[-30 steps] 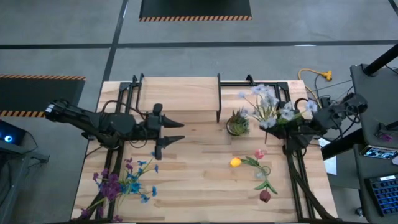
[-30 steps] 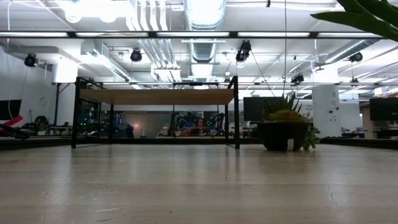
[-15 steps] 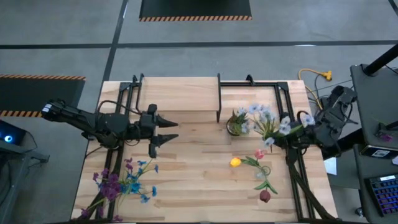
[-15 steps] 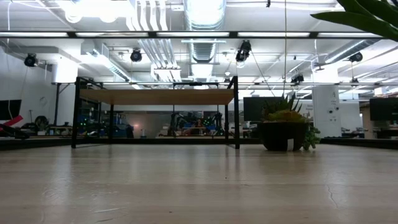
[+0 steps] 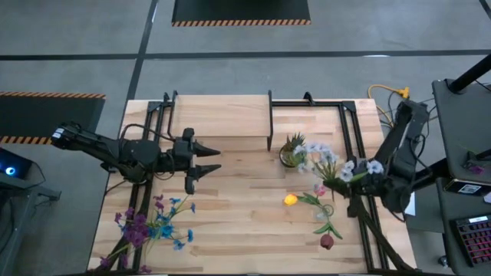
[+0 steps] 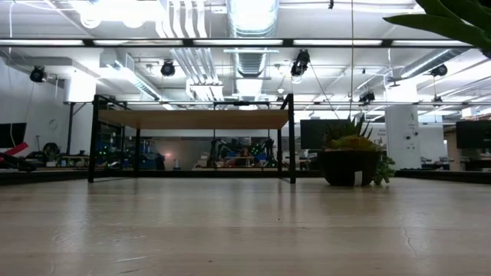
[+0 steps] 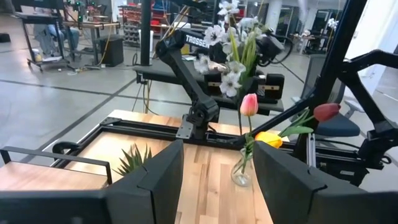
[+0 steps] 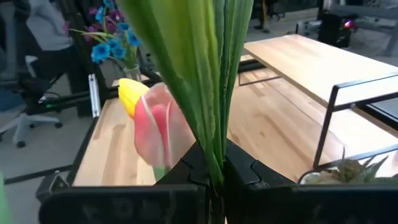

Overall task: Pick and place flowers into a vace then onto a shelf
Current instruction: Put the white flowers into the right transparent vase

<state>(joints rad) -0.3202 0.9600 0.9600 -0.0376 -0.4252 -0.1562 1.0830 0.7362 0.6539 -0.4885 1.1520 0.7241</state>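
Note:
My right gripper (image 5: 347,178) hangs over the table's right part, shut on a bunch of white flowers (image 5: 328,157) with long green leaves (image 8: 205,74). Just below and ahead of it a glass vase (image 7: 241,175) stands on the table with pink, yellow and red tulips (image 5: 307,201). Over the left half, my left gripper (image 5: 209,159) is open and level, pointing toward the table's right with nothing between its fingers. The shelf (image 5: 222,115) stands at the far middle. My right gripper pinches the white flowers' green stems and leaves (image 8: 214,163) between its two fingers, near their lower end. The fingers come roughly level from the table's right. The bunch sticks out ahead of them toward the left and far side, blooms (image 7: 227,56) clear of the table.
A spiky potted plant (image 5: 291,150) sits right of the shelf, close to the white blooms. A second vase with blue and purple flowers (image 5: 153,226) stands at the near left. Black frame rails (image 5: 360,222) run along both table sides. Bare wood lies in the near middle.
My right gripper has swung from the far right toward the near edge and sunk, carrying the white flowers. Their blooms now lie nearer the middle, beside the potted plant and over the tulips. My left gripper has drawn back slightly toward the table's left edge.

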